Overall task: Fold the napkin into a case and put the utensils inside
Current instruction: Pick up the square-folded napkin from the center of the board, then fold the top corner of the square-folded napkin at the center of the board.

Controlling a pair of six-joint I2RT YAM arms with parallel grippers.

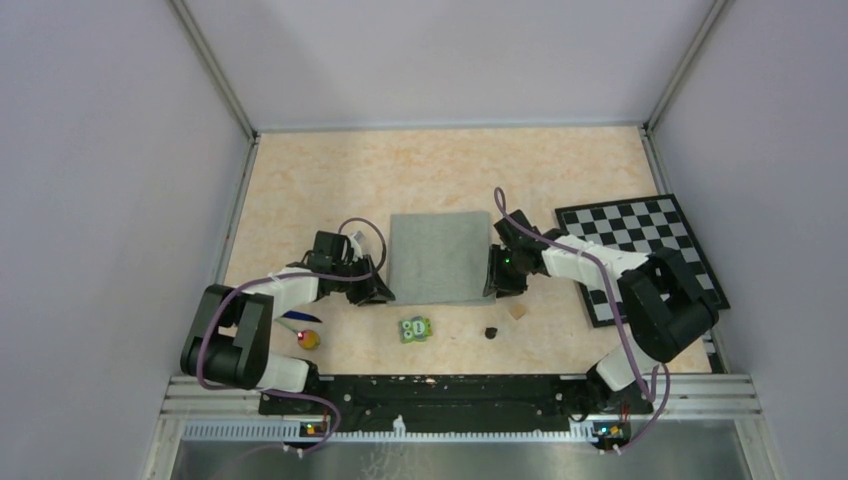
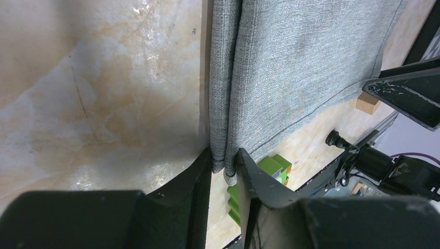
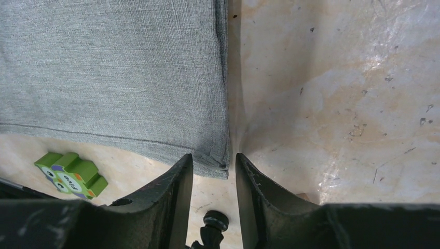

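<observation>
Left arm (image 1: 288, 290) covers part of the blue utensil (image 1: 297, 318) near the bench's (image 1: 300, 190) front edge; in the left wrist view, green block (image 2: 271, 167) sits half-hidden behind the left gripper (image 2: 224, 155), napkin (image 2: 301, 57) cut off above.

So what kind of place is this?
Probably a robot test lab, not a home: plain walls box in one table, a left arm and a right arm are bolted at its near edge, and a checkerboard mat lies on it.

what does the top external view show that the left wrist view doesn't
Only the top external view: the dark blue utensil and the yellow-orange-headed utensil. Only the left wrist view: the doubled corner of the napkin between the left claw's fingers. Both: the napkin, the green owl-faced block, the tan cube and the checkerboard mat.
</observation>
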